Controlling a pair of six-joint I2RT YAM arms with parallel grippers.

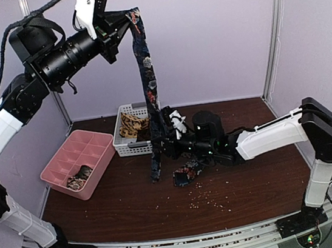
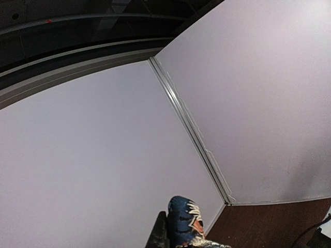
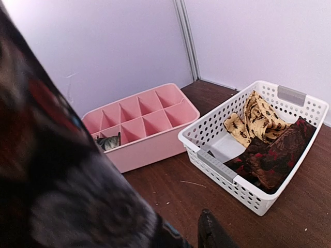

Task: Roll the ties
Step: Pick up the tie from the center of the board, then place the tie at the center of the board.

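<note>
Item: floral tie point(image 1: 147, 71). One end is clamped in the closed left gripper point(image 1: 122, 15), raised high above the table so the length hangs straight. The tail lies bunched mid-table.

Right gripper point(image 1: 169, 137): jaws astride the strip low down, probably to tension it for rolling. I cannot tell whether they pinch it.

Tan tie point(image 1: 132, 125) and dark brown tie point(image 3: 269, 155): waiting in the white basket point(image 1: 119, 143) at the far edge.

Pink tray point(image 1: 60, 180), left edge: one rolled tie point(image 1: 78, 178).

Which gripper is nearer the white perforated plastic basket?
Right. The right gripper is low, just beside the basket, at the hanging dark floral necktie; the left gripper holds that necktie's top high above.
</note>
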